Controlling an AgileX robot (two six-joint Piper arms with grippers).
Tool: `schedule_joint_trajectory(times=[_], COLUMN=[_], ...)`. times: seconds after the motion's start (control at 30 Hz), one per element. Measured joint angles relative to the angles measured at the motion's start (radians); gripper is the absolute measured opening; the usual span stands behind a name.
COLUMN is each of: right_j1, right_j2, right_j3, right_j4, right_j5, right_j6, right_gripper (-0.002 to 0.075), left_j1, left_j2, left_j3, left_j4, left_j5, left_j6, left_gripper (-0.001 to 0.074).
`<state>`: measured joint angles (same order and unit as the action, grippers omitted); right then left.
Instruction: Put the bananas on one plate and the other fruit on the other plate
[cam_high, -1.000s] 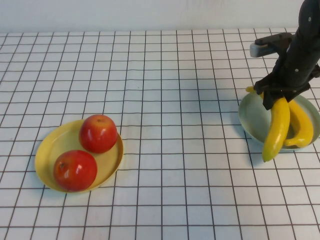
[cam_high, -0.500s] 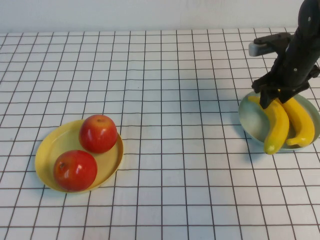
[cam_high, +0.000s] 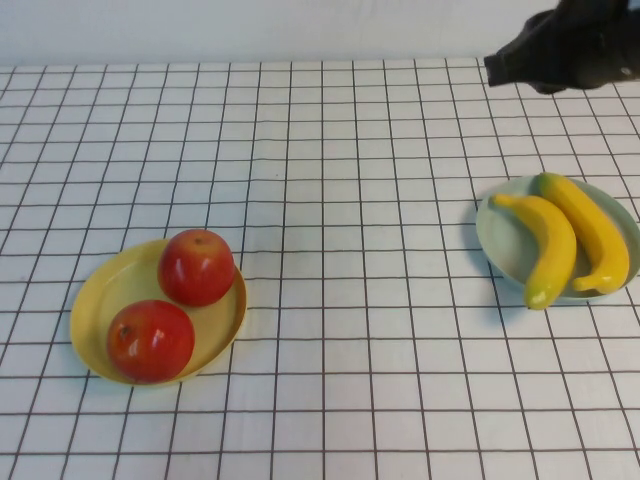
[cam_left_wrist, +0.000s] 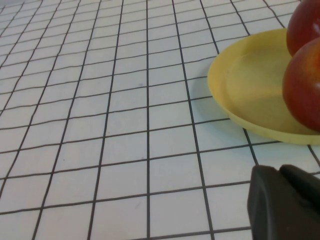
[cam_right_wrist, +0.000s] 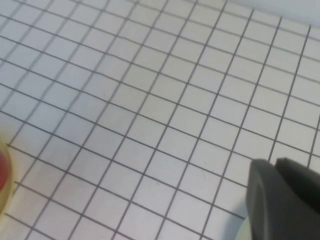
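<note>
Two yellow bananas (cam_high: 553, 250) (cam_high: 592, 230) lie side by side on the pale blue-green plate (cam_high: 505, 240) at the right. Two red apples (cam_high: 196, 266) (cam_high: 151, 339) sit on the yellow plate (cam_high: 110, 290) at the left. My right arm (cam_high: 570, 45) is raised above the table's far right, clear of the bananas. In the right wrist view my right gripper (cam_right_wrist: 274, 162) is shut and empty. My left gripper (cam_left_wrist: 279, 170) is out of the high view. In the left wrist view it is shut and empty, near the yellow plate (cam_left_wrist: 250, 85) and its apples (cam_left_wrist: 305, 85).
The table is covered by a white cloth with a black grid (cam_high: 340, 200). A pale wall runs along the far edge (cam_high: 250, 30). Nothing else stands between the two plates.
My right gripper has let go of the nearer banana, which now lies on the blue-green plate beside the other. The right arm has lifted up and away toward the far right.
</note>
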<state>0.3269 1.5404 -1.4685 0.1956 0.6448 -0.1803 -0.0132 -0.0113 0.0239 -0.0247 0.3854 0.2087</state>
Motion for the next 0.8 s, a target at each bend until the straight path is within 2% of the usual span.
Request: schedule_joint_trajectory(times=[0.2,0.43,0.6,0.8], right_j1=[0.027,0.027,0.027,0.027], right_j2=[-0.328,-0.657,-0.849,-1.011], right_j3=[0.429,0.801,0.996,1.14], right_j4=[0.043,0.043,0.047,0.047], right_j5=[-0.276,-0.436,-0.547,-0.611], right_j6=[0.0,0.0,0.0,0.0], right_gripper=[-0.0013,-0.0014,-0.0014,-0.0014], left_j1=[0.0,0.0,0.0,0.0], left_j2=[0.0,0.0,0.0,0.0], left_j3=[0.0,0.0,0.0,0.0], left_j4=[0.0,0.0,0.0,0.0], left_j5=[0.0,0.0,0.0,0.0], left_j6=[0.0,0.0,0.0,0.0], left_gripper=[-0.0004,-0.0004,-0.0004,-0.0004])
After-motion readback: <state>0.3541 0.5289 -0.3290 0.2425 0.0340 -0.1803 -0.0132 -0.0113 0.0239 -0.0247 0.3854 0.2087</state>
